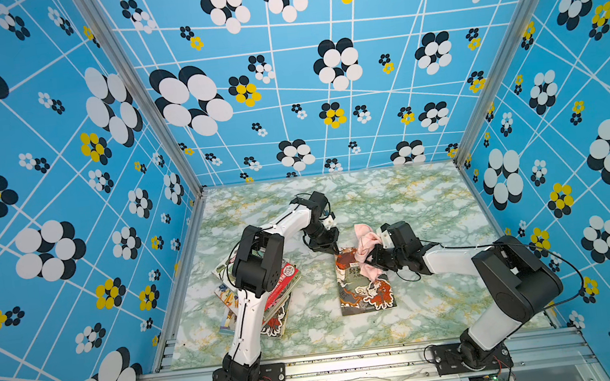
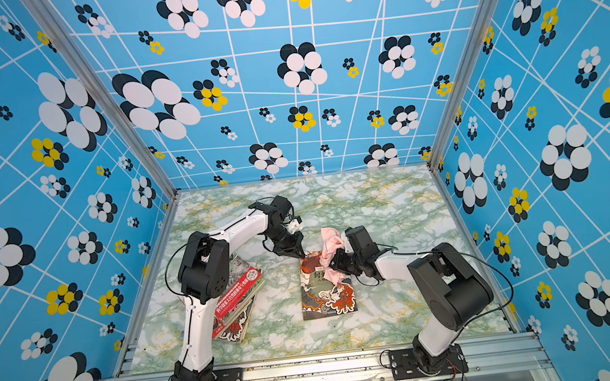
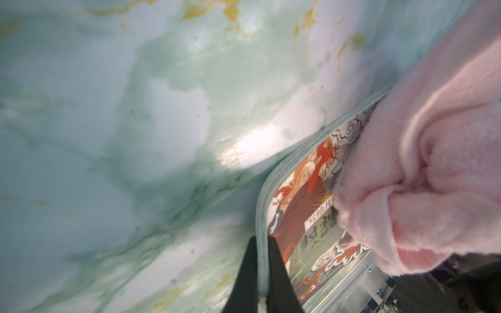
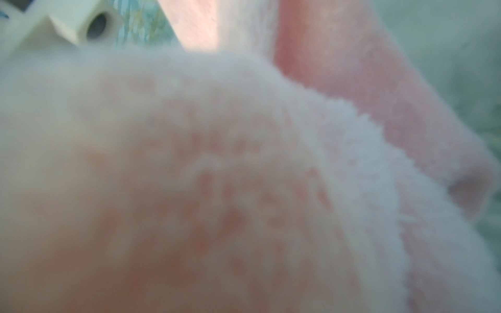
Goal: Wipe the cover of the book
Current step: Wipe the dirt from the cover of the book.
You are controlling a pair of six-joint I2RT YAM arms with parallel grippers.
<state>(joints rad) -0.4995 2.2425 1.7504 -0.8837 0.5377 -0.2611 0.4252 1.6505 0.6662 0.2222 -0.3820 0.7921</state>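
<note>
Book (image 1: 366, 294), glossy: left end effector (image 3: 261, 239) pinches its edge, right end effector (image 1: 373, 261) clamps fluffy pink cloth (image 1: 366, 241).

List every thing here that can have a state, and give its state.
book, closed, lying cover up.
pink cloth, bunched, resting on the book's cover.
stack of books, closed, in an untidy pile.
left gripper, shut on the book's edge.
right gripper, shut on the pink cloth.
</note>
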